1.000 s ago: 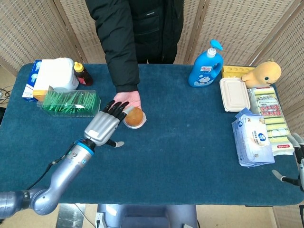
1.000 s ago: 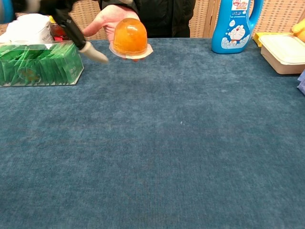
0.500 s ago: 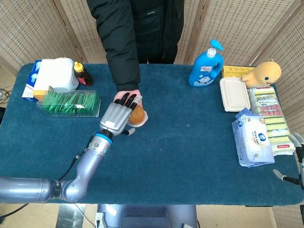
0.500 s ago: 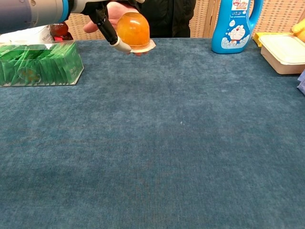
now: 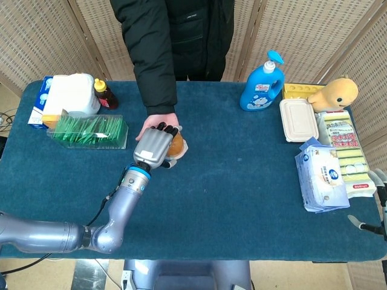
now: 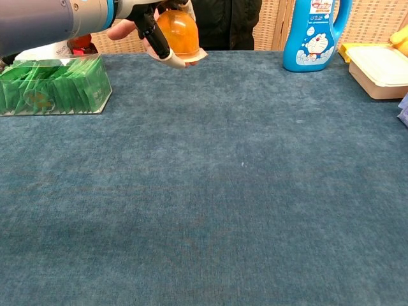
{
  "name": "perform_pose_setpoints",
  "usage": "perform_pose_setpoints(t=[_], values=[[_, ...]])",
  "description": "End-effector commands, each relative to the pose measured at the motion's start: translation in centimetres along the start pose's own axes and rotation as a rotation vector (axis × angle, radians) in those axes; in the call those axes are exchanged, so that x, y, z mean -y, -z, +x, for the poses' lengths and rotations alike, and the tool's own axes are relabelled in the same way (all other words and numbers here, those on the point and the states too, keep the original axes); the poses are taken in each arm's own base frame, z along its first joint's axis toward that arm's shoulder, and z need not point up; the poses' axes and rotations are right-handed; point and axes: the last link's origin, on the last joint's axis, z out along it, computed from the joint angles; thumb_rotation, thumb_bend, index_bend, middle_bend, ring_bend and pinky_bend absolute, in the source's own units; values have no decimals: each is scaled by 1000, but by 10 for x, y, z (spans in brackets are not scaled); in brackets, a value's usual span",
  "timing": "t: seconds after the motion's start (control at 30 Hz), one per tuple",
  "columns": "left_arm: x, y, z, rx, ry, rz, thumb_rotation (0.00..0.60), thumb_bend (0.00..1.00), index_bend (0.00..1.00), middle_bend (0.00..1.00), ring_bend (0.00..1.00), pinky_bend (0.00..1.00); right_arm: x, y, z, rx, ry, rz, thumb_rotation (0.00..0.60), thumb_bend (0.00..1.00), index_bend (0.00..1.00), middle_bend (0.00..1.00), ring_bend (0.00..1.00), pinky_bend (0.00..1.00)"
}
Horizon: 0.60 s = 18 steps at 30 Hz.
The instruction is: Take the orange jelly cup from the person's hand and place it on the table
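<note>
The orange jelly cup (image 5: 177,145) (image 6: 180,32) still rests on the person's hand (image 5: 148,125), held out above the far left part of the table (image 5: 242,181). My left hand (image 5: 156,148) (image 6: 143,13) covers it from the near left. Its fingers lie over the top of the cup and its thumb presses against the cup's side down to the rim. My right hand (image 5: 378,205) shows only partly at the table's near right edge, fingers apart and holding nothing.
A clear box of green packets (image 5: 91,131) (image 6: 48,83) stands just left of the cup. A blue bottle (image 5: 262,84), a white lidded container (image 5: 299,119), a yellow plush (image 5: 335,93) and tissue packs (image 5: 323,181) line the right side.
My left hand has moved forward and right, from beside the cup to over it, and its thumb has swung in against the cup's side. The person's hand stays under the cup.
</note>
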Motion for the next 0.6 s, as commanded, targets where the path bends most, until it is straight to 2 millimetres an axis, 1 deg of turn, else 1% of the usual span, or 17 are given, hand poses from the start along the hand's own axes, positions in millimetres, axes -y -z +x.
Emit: perform_pose_setpoints(t=[0.03,0.1,0.2,0.47,0.6], values=[[-1,-1,-1,-15,-15,19,600,189,334,439,305,515,0,0,0,0,0,1,600,32,0,0,2,99],[-1,-2,-1,-33,-21,25,600,193,374,476,334,537,-1,0,0,0,-2,-1,600,32,0,0,2,99],[-2,-3,0,-57,-15,20,600,198,403,503,356,550,-1,0,0,0,-2,-2,600,32,0,0,3,99],[-4,1,4,-88,8,-2,600,201,412,512,363,554,-1,0,0,1,0,-3,600,32,0,0,2,100],[-6,8,15,-117,40,-27,600,202,412,512,363,554,-1,0,0,1,-1,-5,600,33,0,0,2,99]])
